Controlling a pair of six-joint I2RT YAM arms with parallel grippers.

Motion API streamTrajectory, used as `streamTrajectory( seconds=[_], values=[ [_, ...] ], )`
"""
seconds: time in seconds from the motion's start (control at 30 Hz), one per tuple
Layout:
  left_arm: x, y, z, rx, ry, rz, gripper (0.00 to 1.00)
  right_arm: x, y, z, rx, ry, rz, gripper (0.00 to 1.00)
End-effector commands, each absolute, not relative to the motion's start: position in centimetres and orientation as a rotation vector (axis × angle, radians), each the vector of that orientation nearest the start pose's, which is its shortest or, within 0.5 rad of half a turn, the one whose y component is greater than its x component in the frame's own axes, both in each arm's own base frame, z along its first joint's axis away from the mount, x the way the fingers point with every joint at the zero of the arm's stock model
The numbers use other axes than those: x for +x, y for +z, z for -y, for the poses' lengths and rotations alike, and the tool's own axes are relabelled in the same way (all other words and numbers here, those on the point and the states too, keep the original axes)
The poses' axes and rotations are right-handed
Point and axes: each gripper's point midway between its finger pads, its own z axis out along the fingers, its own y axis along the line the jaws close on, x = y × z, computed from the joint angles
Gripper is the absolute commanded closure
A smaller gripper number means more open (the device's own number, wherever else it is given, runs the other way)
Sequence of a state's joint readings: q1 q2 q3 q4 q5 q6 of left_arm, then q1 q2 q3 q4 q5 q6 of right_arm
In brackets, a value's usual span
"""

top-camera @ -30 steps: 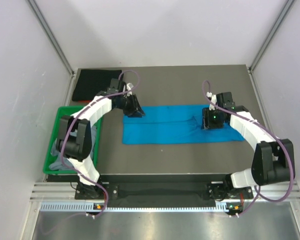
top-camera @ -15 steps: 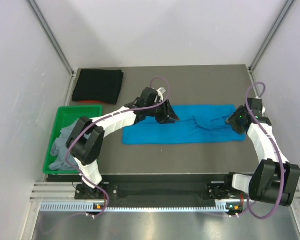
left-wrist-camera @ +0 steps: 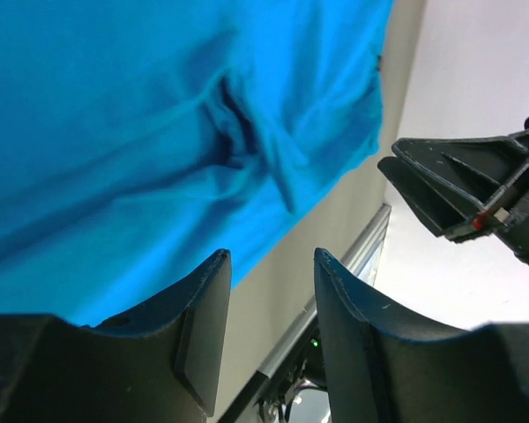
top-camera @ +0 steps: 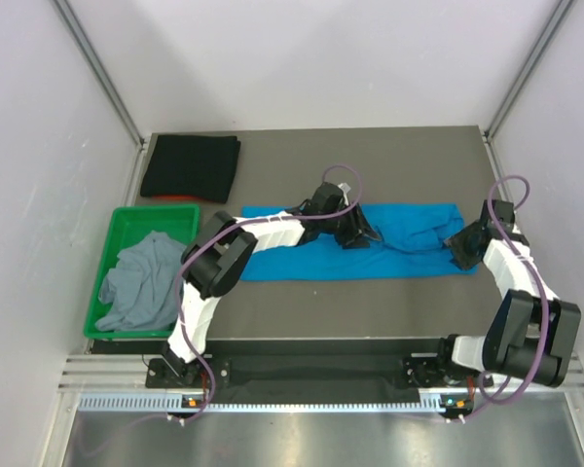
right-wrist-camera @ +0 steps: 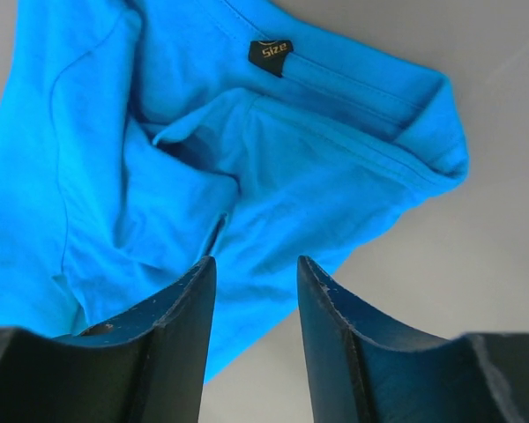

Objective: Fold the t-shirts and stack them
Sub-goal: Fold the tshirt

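Observation:
A bright blue t-shirt (top-camera: 409, 238) lies as a long folded strip across the middle of the table, wrinkled at its right end. It fills the left wrist view (left-wrist-camera: 141, 132) and the right wrist view (right-wrist-camera: 203, 159), where its size label shows. My left gripper (top-camera: 362, 233) is open and empty above the strip's middle. My right gripper (top-camera: 459, 243) is open and empty at the strip's right end. A folded black t-shirt (top-camera: 191, 167) lies at the back left. A crumpled grey t-shirt (top-camera: 141, 282) sits in the green bin (top-camera: 190, 210).
The green bin stands at the table's left edge. Metal frame posts rise at the back corners (top-camera: 127, 122). White walls enclose the table on three sides. The right arm shows in the left wrist view (left-wrist-camera: 476, 194).
My left gripper has swept right along the blue shirt from its left end to its middle. My right gripper has moved right to the shirt's right end, which now looks bunched.

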State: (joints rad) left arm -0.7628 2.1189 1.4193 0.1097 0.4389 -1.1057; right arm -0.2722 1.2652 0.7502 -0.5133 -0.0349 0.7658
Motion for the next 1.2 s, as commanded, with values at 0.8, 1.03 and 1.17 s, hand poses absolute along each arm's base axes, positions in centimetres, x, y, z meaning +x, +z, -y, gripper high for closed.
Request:
streamTrajectory(
  seconds=[0.8,1.03,1.17],
  values=[
    [35.2,9.1,50.7,-0.122,-1.633,-2.437,0.52,31.8,4.9,4.4,1.387,0.333,-2.169,0.64],
    [35.1,9.8,50.9,-0.113,-1.645,-2.431,0.54,32.4,4.8,4.5,1.378,0.346,-2.158,0.73],
    [35.1,10.1,51.1,-0.116,-1.660,-2.427,0.55,32.6,4.6,4.4,1.381,0.355,-2.152,0.86]
  ],
)
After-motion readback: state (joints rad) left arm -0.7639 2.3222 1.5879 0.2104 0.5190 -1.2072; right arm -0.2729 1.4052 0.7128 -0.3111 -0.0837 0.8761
